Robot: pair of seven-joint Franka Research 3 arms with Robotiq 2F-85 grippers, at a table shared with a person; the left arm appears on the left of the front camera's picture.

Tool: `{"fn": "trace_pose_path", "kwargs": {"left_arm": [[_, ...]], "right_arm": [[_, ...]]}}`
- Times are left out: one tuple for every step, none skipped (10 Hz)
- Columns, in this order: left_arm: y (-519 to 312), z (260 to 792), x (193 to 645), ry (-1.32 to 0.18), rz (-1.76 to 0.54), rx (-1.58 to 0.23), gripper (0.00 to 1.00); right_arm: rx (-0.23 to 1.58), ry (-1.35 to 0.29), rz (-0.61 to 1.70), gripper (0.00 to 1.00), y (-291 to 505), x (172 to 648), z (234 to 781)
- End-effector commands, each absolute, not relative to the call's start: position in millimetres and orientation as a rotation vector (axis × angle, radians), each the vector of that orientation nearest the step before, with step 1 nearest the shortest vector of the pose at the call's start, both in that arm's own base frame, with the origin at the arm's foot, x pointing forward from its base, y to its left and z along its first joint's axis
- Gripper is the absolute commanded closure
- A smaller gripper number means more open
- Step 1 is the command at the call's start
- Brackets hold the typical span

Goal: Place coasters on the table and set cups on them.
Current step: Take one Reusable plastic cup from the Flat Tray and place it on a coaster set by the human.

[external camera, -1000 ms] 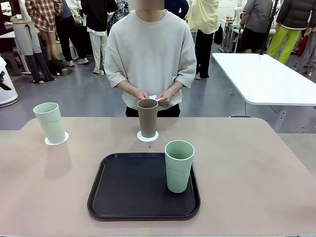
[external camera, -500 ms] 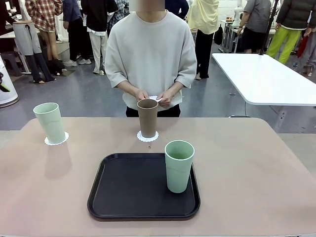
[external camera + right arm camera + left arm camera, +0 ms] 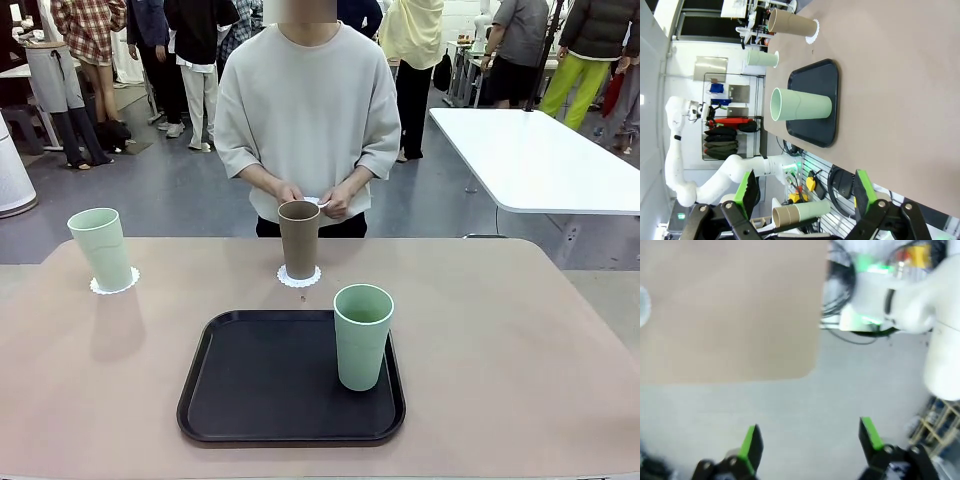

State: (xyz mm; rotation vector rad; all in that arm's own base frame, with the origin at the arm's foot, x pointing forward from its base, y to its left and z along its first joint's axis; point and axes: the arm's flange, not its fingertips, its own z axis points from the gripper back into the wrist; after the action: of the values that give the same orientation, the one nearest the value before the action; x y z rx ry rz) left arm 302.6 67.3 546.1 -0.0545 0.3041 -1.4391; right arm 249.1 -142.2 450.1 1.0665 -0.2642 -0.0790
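Right gripper [image 3: 805,192] wide, empty, pale green cup [image 3: 802,104] on black tray [image 3: 812,72] well ahead; left gripper [image 3: 810,440] wide, beyond the table [image 3: 730,315] corner

**NO LEGIBLE TEXT IN ANY VIEW**

From my end I can't read any txt, label, brand, no. or sign in the front, L-wrist or R-wrist views. The brown cup [image 3: 299,238], the green cup on the tray [image 3: 362,340] and the green cup at far left [image 3: 100,246] all show plain matte sides. The black tray [image 3: 250,400] and the table [image 3: 500,350] are plain too. The bkgd shelf [image 3: 730,125] in the R-wrist view is too small to tell any marking. The yellow-red box [image 3: 912,255] in the L-wrist view is too blurred.
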Motion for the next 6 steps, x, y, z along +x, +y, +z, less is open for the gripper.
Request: {"fn": "trace_pose_path", "kwargs": {"left_arm": [[59.9,521.3,316.7,0.263,-1.511,-0.197,0.0],[56.1,505.1,325.5,0.172,-1.55,-0.243,0.0],[54.5,495.2,323.8,0.067,-1.575,-0.209,0.0],[54.1,518.5,307.3,0.286,-1.506,-0.191,0.0],[54.1,518.5,307.3,0.286,-1.506,-0.191,0.0],[50.6,501.6,318.6,0.197,-1.529,-0.218,0.0]], "right_arm": [[1.083,-0.276,-0.073,0.0,-141.9,250.6,449.7],[1.083,-0.276,-0.073,0.0,-141.9,250.6,449.7],[1.083,-0.276,-0.073,0.0,-141.9,250.6,449.7],[1.083,-0.276,-0.073,0.0,-141.9,250.6,449.7],[1.083,-0.276,-0.073,0.0,-141.9,250.6,449.7],[1.083,-0.276,-0.073,0.0,-141.9,250.6,449.7]]}}
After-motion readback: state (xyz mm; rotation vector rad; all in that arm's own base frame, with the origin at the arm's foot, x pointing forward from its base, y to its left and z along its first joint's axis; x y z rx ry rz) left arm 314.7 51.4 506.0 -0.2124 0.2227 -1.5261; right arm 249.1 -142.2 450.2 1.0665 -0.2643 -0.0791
